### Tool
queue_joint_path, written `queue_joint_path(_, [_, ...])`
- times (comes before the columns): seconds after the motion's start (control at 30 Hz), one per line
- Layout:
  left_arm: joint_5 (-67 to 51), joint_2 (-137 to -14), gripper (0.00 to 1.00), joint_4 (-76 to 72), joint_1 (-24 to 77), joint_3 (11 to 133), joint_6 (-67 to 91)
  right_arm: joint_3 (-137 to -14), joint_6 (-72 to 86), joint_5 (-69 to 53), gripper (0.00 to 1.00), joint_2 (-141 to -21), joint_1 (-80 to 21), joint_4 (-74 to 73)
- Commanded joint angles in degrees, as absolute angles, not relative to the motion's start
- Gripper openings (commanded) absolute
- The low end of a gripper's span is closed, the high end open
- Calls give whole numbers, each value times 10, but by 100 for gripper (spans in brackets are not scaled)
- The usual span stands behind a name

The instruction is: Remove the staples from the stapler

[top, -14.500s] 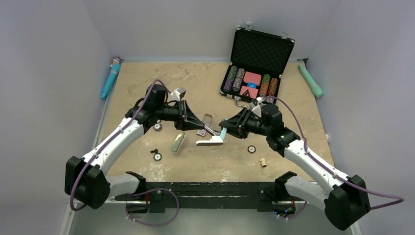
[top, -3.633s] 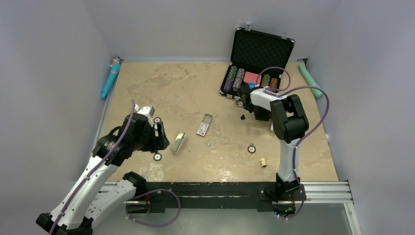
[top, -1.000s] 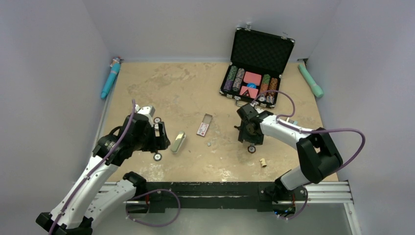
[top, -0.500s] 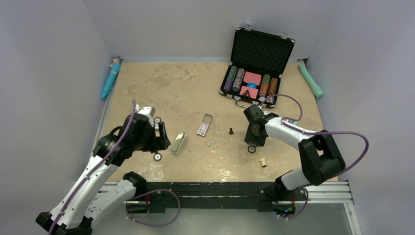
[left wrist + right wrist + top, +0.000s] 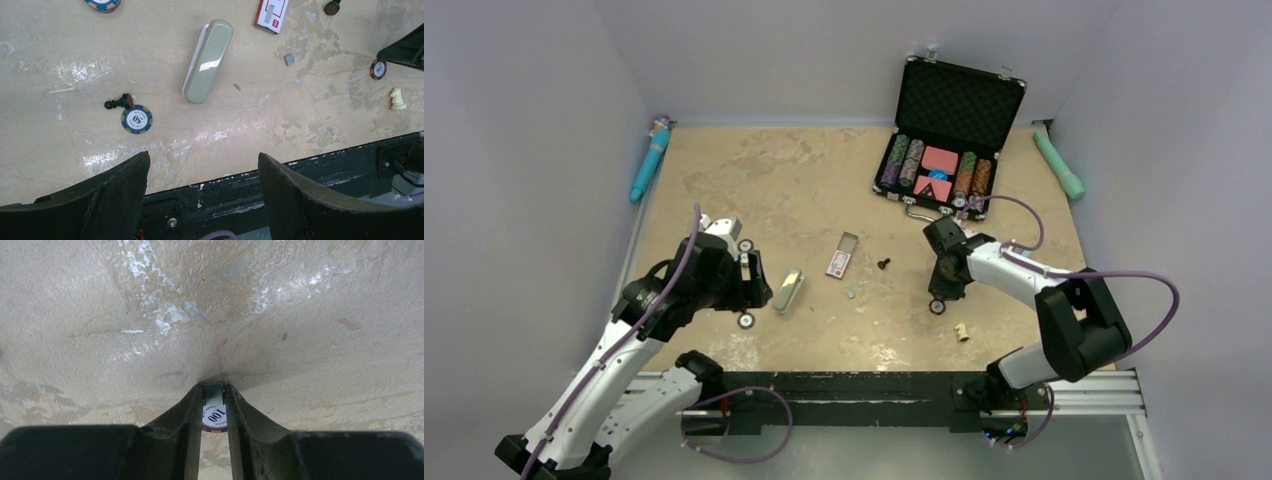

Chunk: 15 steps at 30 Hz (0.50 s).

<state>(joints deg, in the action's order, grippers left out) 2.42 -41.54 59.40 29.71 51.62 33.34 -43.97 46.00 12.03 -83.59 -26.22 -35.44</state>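
Moved: the black pawn (image 5: 884, 264) has slid a little further left, away from my right claw (image 5: 938, 292), since half a second ago. The right claw itself has barely shifted, and my left arm sits where it was.
Right claw: drawn narrow, with only a slit between the fingers (image 5: 187, 415). The chip marked 100 (image 5: 215, 414) shows in that slit at the tips. I cannot tell whether it is pinched or merely lying under them.
Left claw (image 5: 202, 157): spread wide with nothing between the fingers, hanging over the near part of the table (image 5: 804, 180).
Staples (image 5: 289, 60): a tiny grey strip lying flat on the bare tabletop, ahead of the left claw and off to its right, well apart from it. It is also well to the left of the right claw, and neither claw touches it.
Around the staples: the red-and-white box (image 5: 271, 12) lies just beyond them, further from the left claw. The grey-green oblong piece (image 5: 208, 60) lies almost straight ahead of that claw, to the left of the strip.
Ahead-left of the left claw: a 50 chip (image 5: 136, 119) with a second black pawn (image 5: 118, 103) on its side just beside it.
Near side of the right claw: a white chess knight (image 5: 397, 98), close by.
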Motion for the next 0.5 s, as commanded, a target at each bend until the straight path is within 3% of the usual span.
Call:
queue_joint_path(0.0, [34,-409,82,589,304,514,327,-431,475,115,24,-820,-262,-356])
queue_joint_path(0.47, [59,-401,82,599,332,516,336,-503,455,121,14,-823,-261,-402])
